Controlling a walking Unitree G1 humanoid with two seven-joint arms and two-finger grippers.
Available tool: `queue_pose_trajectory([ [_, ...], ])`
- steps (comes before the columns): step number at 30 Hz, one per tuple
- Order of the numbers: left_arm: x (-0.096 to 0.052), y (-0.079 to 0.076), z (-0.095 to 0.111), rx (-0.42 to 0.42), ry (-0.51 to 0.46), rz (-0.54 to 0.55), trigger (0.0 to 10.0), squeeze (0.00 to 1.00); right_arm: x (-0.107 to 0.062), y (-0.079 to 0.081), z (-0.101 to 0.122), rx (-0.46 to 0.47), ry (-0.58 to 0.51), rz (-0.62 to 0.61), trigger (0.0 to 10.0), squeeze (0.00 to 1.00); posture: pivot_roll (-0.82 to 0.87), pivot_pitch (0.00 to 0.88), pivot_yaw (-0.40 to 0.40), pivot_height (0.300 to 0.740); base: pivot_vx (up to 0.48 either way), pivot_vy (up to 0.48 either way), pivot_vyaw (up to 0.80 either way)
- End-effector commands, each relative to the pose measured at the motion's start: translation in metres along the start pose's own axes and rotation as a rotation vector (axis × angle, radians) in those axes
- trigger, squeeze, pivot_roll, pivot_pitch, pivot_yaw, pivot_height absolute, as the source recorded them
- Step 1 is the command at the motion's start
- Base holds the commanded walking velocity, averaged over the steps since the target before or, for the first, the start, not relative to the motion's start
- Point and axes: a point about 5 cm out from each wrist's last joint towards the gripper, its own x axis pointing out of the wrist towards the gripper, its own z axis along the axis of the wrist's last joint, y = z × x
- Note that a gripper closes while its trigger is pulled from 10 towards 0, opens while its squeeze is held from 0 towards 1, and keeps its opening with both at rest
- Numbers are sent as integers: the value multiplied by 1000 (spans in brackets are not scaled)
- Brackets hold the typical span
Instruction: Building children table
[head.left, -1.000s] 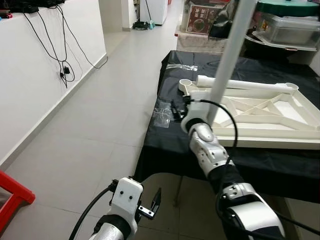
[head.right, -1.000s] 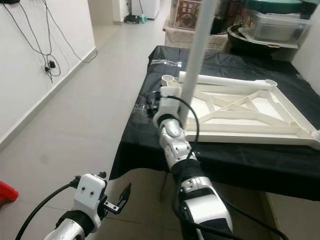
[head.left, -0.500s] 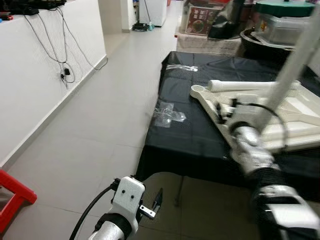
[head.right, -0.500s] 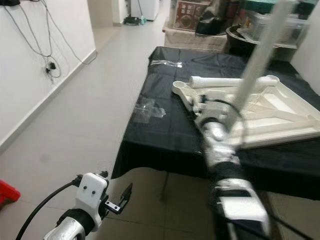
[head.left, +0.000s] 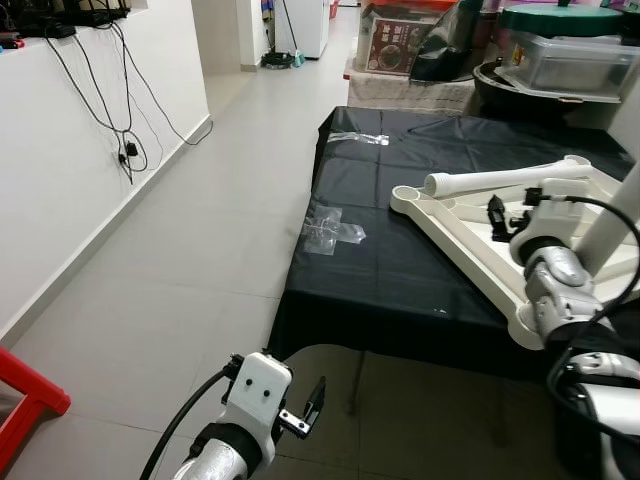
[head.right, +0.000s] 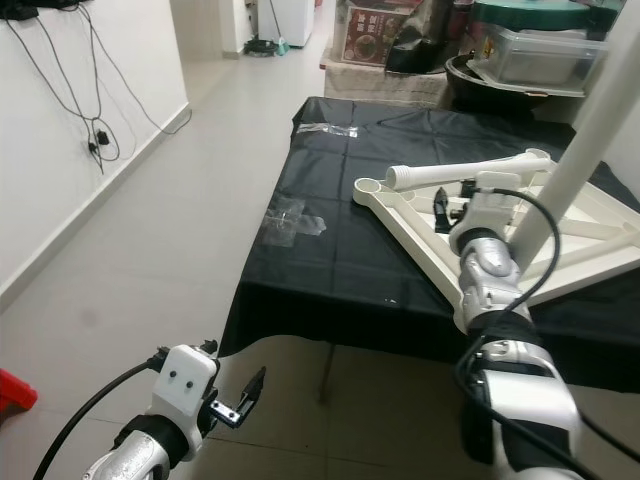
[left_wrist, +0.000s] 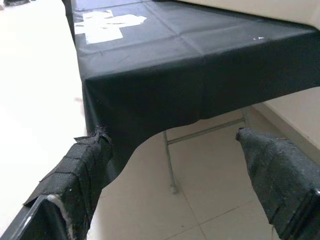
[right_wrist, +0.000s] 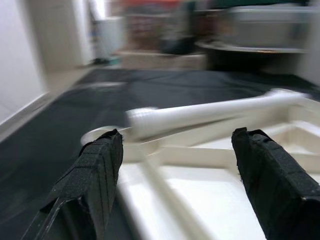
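No writing reads. On the black table (head.left: 400, 250), right gripper (right_wrist: 175, 165) gapes empty over the white frame (head.left: 470, 250); left gripper (left_wrist: 185, 175) open, empty, below the table's edge.

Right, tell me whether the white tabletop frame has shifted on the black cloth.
Yes. The white tabletop frame has swung and slid toward the robot's right, away from the clear tape.

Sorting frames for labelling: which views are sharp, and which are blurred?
Left and right eye views: sharp, evenly lit. Left wrist view: sharp, black tablecloth crisp. Right wrist view: blurred throughout, the white leg tube and tabletop frame smeared between the fingers.
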Motion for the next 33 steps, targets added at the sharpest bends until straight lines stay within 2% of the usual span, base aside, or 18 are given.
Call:
queue_pose_trajectory([
  [1, -1, 0, -5, 1, 18, -4, 10000, 0, -1, 10, -2, -5, -12, 46, 10000, 0, 74, 41, -50, 740, 0, 0, 0],
  [2, -1, 0, -5, 1, 18, -4, 10000, 0, -1, 10, -2, -5, -12, 46, 10000, 0, 74, 41, -50, 740, 0, 0, 0],
  [4, 0, 2, -4, 0, 13, 7, 10000, 0, -11, 56, -9, 38, -49, 208, 10000, 0, 73, 41, -57, 740, 0, 0, 0],
  [5, 0, 2, -4, 0, 13, 7, 10000, 0, -11, 56, -9, 38, -49, 208, 10000, 0, 73, 41, -57, 740, 0, 0, 0],
  [6, 0, 3, -4, -2, 12, 15, 10000, 0, -22, 76, -14, 48, -69, 259, 10000, 0, 71, 42, -57, 740, 0, 0, 0],
  [7, 0, 3, -4, -2, 12, 15, 10000, 0, -22, 76, -14, 48, -69, 259, 10000, 0, 71, 42, -57, 740, 0, 0, 0],
  [9, 1, 5, -5, -19, 11, 32, 10000, 0, -44, 99, -25, 75, -74, 285, 10000, 0, 67, 41, -56, 740, 0, 0, 0],
  [10, 1, 5, -5, -19, 11, 32, 10000, 0, -44, 99, -25, 75, -74, 285, 10000, 0, 67, 41, -56, 740, 0, 0, 0],
  [14, 2, 8, -5, -43, 3, 42, 10000, 0, -78, 118, -46, 90, -28, 318, 10000, 0, 62, 41, -54, 740, 0, 0, 0],
  [19, 3, 9, -4, -33, -5, 52, 10000, 0, -91, 123, -53, 73, -17, 342, 10000, 0, 62, 42, -58, 740, 0, 0, 0],
  [24, 4, 10, -5, -41, -6, 53, 10000, 0, -115, 124, -60, 23, -2, 375, 10000, 0, 58, 42, -59, 740, 307, 0, 0],
  [26, 4, 10, -5, -41, -6, 53, 10000, 0, -115, 124, -60, 23, -2, 375, 10000, 0, 58, 42, -59, 740, 315, 0, 0],
  [30, 4, 11, -6, -37, -4, 53, 10000, 0, -127, 123, -65, 17, 36, 357, 10000, 0, 58, 39, -59, 740, 334, 0, 0],
  [33, 5, 11, -6, -37, -4, 53, 10000, 0, -127, 123, -65, 17, 43, 350, 10000, 0, 59, 39, -57, 740, 347, 0, 0],
])
